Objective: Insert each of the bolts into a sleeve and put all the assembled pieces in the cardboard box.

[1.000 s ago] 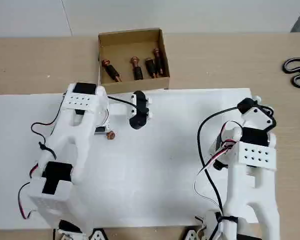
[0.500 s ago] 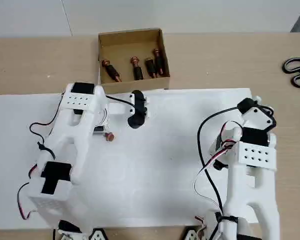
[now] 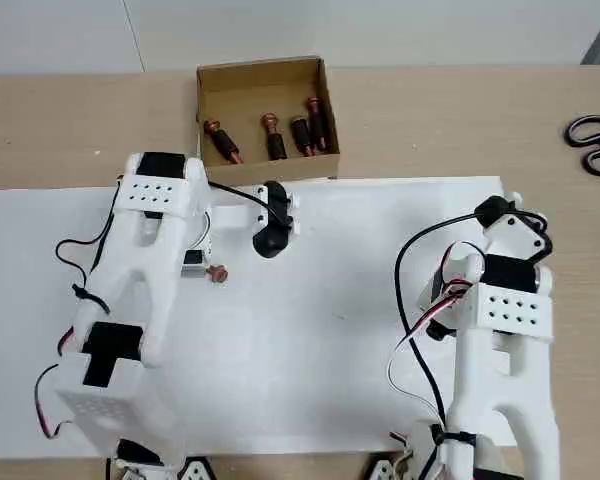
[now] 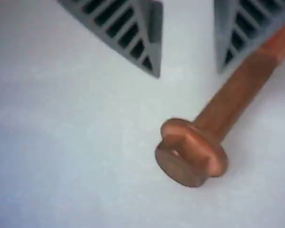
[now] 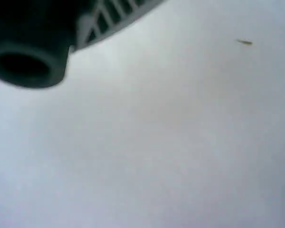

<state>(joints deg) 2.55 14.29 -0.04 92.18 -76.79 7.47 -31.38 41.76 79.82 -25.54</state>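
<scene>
L gripper (image 4: pixel 187 71) low over the white sheet (image 3: pixel 330 330), just in front of the cardboard box (image 3: pixel 262 70). Fingers (image 4: pixel 133 33) part open w/ a clear gap, nothing clamped. Copper bolt (image 4: pixel 194 152) lies flat on the sheet. Its flanged head points away from the gripper and its shank runs up alongside one finger, overlapping its edge, not between the two. High view: bolt head pokes out right beside the L arm's wrist, near the sheet's box-side edge. R gripper (image 5: pixel 71 42) sits over the sheet on the R side, well apart from bolt and box. Black sleeve (image 5: pixel 28 64) is held at its ribbed finger, open bore toward the wrist cam, off the sheet, so grip looks closed on it. Box is on the table (image 3: pixel 430 120) past the sheet's far edge, 4 assembled pieces (image 3: pixel 270 135) inside, lying roughly parallel. Scissors (image 3: pixel 595 140) at the far R table edge.
</scene>
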